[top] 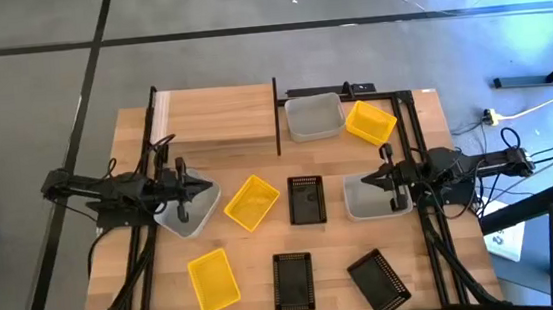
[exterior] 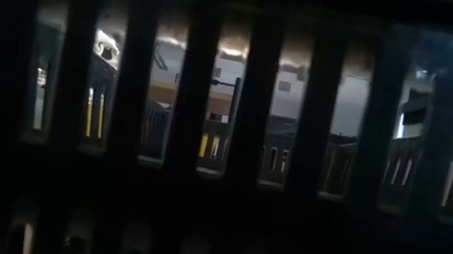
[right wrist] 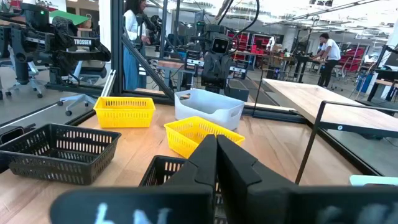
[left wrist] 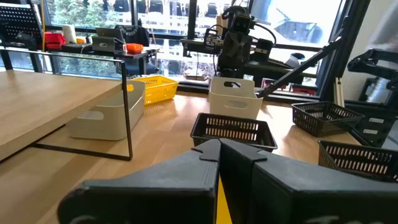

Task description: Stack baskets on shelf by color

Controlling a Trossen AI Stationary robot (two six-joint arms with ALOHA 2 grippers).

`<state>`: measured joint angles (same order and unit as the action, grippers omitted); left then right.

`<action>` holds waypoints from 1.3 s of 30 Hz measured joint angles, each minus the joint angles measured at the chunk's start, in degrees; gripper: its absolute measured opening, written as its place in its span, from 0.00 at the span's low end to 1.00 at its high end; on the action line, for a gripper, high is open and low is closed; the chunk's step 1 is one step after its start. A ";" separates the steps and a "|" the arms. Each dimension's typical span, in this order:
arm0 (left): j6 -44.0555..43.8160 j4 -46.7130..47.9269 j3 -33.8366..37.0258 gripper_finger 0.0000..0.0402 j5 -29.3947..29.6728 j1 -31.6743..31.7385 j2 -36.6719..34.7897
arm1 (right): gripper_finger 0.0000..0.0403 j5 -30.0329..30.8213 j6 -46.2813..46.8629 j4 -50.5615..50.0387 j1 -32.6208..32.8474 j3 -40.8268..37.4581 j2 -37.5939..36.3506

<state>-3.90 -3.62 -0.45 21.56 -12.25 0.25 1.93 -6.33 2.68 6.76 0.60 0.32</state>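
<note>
Several baskets lie on the table: three yellow (top: 253,202) (top: 212,279), three black (top: 305,198) (top: 292,279) (top: 378,279) and three whitish (top: 186,215) (top: 376,201). At the far edge stands the shelf (top: 218,120) with its black leg frame. A whitish basket (top: 313,117) and a tilted yellow one (top: 369,122) sit on the table to its right. My left gripper (top: 209,189) is shut and level over the left whitish basket, pointing right. My right gripper (top: 364,179) is shut over the right whitish basket, pointing left. Both sets of fingers (left wrist: 219,149) (right wrist: 216,146) hold nothing.
A black perforated basket wall (exterior: 223,145) stands right in front of the low camera and blocks that view. Bare tabletop lies between the yellow and black baskets near the front edge (top: 252,278). The shelf carries nothing. People stand in the room beyond.
</note>
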 joint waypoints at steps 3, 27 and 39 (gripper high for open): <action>0.00 0.00 0.00 0.00 0.01 0.00 0.00 | 0.03 -0.01 0.01 0.00 0.00 -0.01 0.00; 0.00 0.00 -0.02 0.00 0.02 0.00 0.00 | 0.03 -0.10 0.13 0.77 0.00 -0.02 0.00; 0.00 0.00 -0.01 0.00 0.02 0.00 0.00 | 0.03 2.76 6.27 13.78 0.00 0.00 -0.10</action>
<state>-3.90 -3.62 -0.46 21.58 -12.25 0.25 4.69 -0.06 16.46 6.76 0.60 0.22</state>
